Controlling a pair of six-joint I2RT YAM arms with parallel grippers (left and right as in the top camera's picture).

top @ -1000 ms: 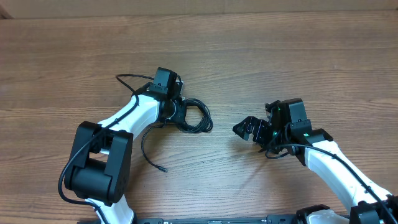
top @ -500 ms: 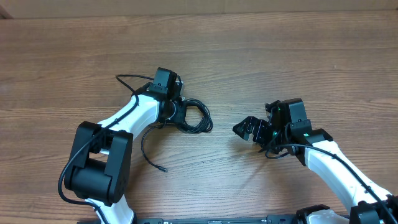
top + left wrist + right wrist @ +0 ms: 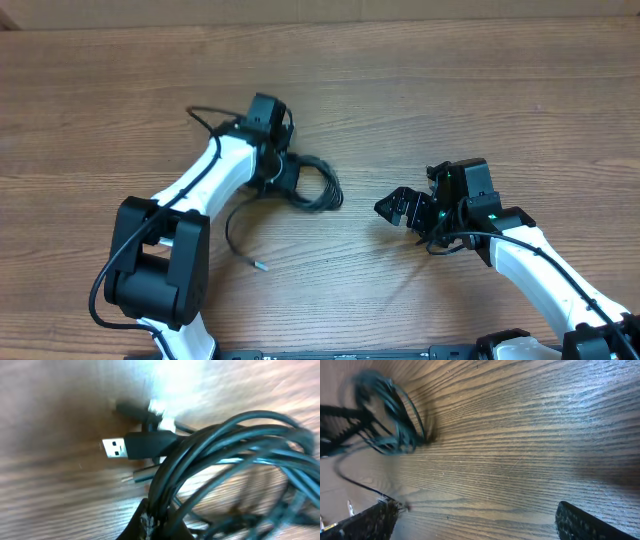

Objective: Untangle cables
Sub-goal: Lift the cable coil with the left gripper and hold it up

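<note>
Since a second ago my left arm has drawn up a little from the table (image 3: 450, 100). The cables (image 3: 315, 185) have gone a little way with it. My right arm has not shifted.

Position: the cables lie left of centre as one coiled bundle of thin black loops, held up off the wood by my left gripper. One loose tail (image 3: 232, 225) curves off toward the near edge and ends in a small pale plug (image 3: 261, 266), clear of the coil.

Left gripper (image 3: 280, 168): closed almost fully, pinching several strands where they converge at the bottom of the wrist view. A USB plug (image 3: 116, 448) hangs above the table beyond that pinch, with other connectors blurred behind it.

Right gripper (image 3: 405, 207): jaws spread as wide as they go, holding nothing, well apart from the bundle and facing it across bare wood.

Handling, in my judgement: the cords are light, limp and springy. They will follow any pull and slide readily on the table. Tugging the whole coil would likely tighten the loops. The plugs are the only stiff parts and could snag when drawn through. The better hold for my right fingers is a single strand just behind a free plug, or the loose tail, while my left anchors the coil.
</note>
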